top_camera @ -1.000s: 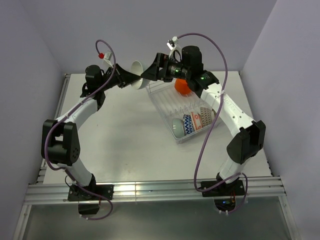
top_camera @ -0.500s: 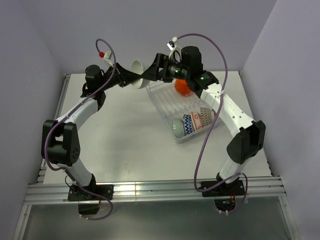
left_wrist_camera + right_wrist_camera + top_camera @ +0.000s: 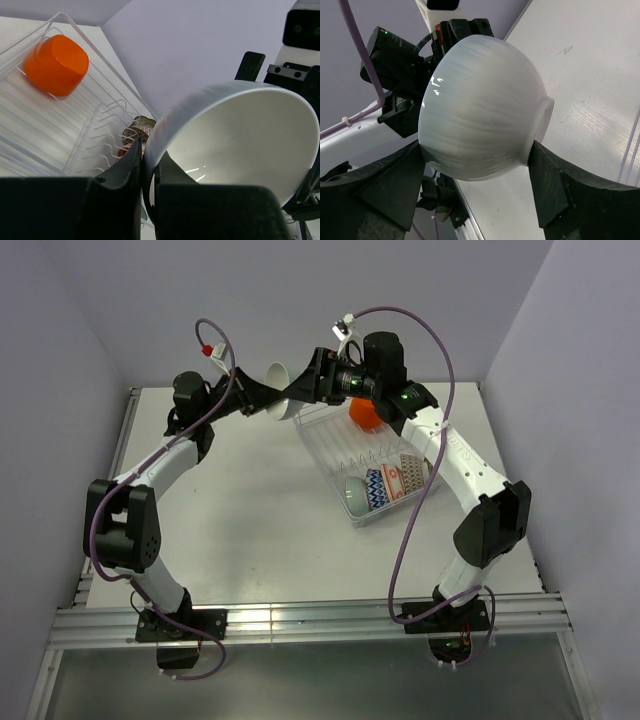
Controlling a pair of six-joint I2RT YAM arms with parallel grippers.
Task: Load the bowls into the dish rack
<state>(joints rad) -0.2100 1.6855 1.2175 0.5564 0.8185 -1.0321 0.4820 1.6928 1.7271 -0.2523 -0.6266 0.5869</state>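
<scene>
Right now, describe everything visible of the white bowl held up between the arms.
The white bowl is glossy, ceramic-looking, plain inside, faintly streaked outside, with a small foot ring. It hangs in the air, tipped on its side, near the dish rack's far end. The left tool pinches its rim; the right tool straddles it from rim to foot, grip unclear.

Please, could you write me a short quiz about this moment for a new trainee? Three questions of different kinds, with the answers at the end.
1. True or false: the white bowl rests on the table.
2. Which part of the white bowl does the left gripper pinch? A) the rim B) the foot C) nothing, it is open beside the bowl
3. What colour is the far-end bowl in the dish rack?

Key: 1. False, it is held in the air. 2. A. 3. Orange.
</scene>
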